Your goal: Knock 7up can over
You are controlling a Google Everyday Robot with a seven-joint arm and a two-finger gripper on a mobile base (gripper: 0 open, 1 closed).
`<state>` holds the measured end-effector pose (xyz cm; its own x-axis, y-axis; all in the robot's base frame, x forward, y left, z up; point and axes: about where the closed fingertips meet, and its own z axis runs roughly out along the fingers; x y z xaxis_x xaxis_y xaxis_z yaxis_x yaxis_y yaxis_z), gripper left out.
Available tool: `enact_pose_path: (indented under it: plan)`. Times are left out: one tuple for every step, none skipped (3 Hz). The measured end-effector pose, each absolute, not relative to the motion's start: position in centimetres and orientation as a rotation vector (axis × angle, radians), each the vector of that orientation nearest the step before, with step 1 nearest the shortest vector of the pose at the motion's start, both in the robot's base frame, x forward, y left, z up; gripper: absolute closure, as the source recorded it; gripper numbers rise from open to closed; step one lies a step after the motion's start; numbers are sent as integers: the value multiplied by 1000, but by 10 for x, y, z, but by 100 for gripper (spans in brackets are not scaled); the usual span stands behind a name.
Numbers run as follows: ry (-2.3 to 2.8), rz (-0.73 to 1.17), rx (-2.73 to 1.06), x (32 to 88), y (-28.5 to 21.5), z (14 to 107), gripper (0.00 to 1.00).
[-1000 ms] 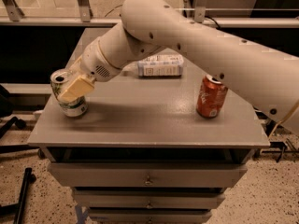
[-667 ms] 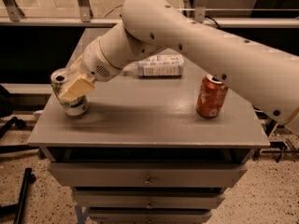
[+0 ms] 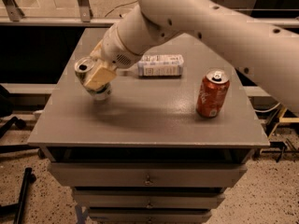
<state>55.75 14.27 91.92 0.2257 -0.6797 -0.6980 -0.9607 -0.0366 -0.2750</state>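
Note:
The 7up can (image 3: 84,67) is at the left of the grey table top (image 3: 149,120). Its silver top leans to the left and its pale base (image 3: 103,94) is above the table surface. My gripper (image 3: 98,77) is around the can's middle, and a cream finger pad (image 3: 99,75) covers the side of the can that faces the camera. The other finger is hidden behind the can. The white arm (image 3: 196,17) reaches in from the upper right.
A red-orange cola can (image 3: 212,95) stands upright at the right of the table. A clear plastic bottle with a pale label (image 3: 161,65) lies on its side at the back middle. Drawers (image 3: 147,176) are below the front edge. The table's left edge is close to the 7up can.
The gripper and the tilted 7up can have moved together to the right and farther back over the table. The cola can and the bottle have not moved.

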Motion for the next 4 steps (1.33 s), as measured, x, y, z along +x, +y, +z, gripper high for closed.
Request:
enact_pose_path:
  plan:
    - [1497, 417, -1906, 572, 127, 915, 100]
    - [1468, 378, -2098, 571, 118, 902, 100]
    - [1429, 334, -2270, 566, 117, 892, 100]
    - [1375, 241, -2418, 557, 126, 884, 100]
